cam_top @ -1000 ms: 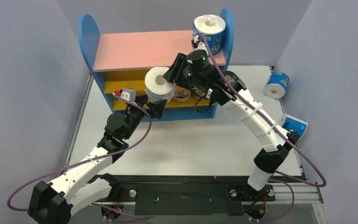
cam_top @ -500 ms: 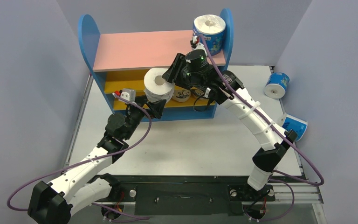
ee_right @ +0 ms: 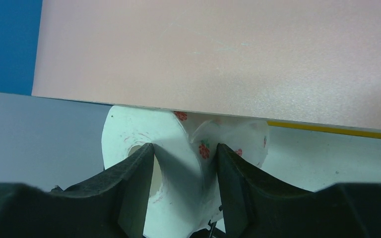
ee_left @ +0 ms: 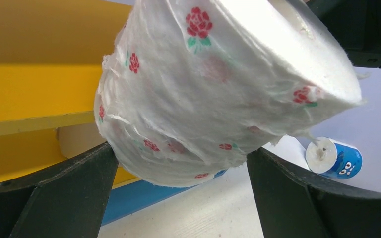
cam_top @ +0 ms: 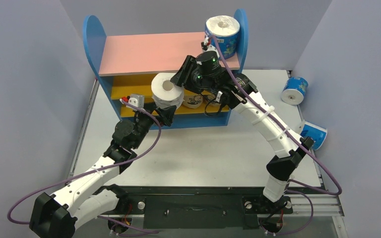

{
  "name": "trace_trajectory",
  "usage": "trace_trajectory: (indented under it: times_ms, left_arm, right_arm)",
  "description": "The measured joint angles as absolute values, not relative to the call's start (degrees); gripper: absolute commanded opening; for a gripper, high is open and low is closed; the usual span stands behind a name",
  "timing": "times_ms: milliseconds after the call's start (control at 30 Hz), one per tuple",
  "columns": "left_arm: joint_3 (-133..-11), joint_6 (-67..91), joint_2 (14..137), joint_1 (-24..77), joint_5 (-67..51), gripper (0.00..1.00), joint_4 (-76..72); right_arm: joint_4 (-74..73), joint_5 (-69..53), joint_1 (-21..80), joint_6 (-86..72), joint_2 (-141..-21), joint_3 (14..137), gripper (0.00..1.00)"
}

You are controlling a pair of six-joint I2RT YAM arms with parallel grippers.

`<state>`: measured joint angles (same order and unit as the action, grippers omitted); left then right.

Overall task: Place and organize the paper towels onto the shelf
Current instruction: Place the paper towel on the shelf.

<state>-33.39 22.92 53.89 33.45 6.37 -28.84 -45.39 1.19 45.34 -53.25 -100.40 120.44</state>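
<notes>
A white paper towel roll (cam_top: 167, 89) with small red roses hangs in front of the shelf (cam_top: 149, 52), level with its upper yellow board. My right gripper (cam_top: 179, 80) is shut on the roll's wall, one finger in the core and one outside; the right wrist view shows this grip (ee_right: 185, 153) on the roll (ee_right: 124, 134). My left gripper (cam_top: 164, 112) sits just below, open, its fingers flanking the roll's lower end (ee_left: 218, 84). A blue-and-white roll (cam_top: 222, 29) stands on the pink top board at the right end.
Two blue-and-white rolls lie on the table at the right, one further back (cam_top: 294, 89) and one nearer (cam_top: 313, 134). Tan printed rolls (cam_top: 193, 101) sit on the lower yellow board behind my right arm. Grey walls close in both sides.
My right gripper has carried the white roll slightly left. The left arm has barely moved.
</notes>
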Motion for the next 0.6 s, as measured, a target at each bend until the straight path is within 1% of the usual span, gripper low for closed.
trace_trajectory:
  times_ms: [167,367,567,600]
  left_arm:
    - [-33.4,22.6,51.5,33.5,7.1,0.96,-26.3]
    - [-33.7,20.2,46.6,33.5,7.3,0.96,-25.6]
    - [-35.0,18.6,48.4,33.5,7.3,0.96,-27.4]
    - [-35.1,18.5,49.3,33.5,7.2,0.96,-27.4]
  right_arm:
    - [-44.9,1.0,45.3,-53.4,-100.6,120.5,0.42]
    - [-42.9,1.6,44.7,-54.2,-101.4,120.7,0.42]
    - [-41.9,1.8,44.3,-54.9,-102.8,121.9,0.43]
    - [-42.0,1.7,44.3,-54.9,-103.0,122.1,0.45]
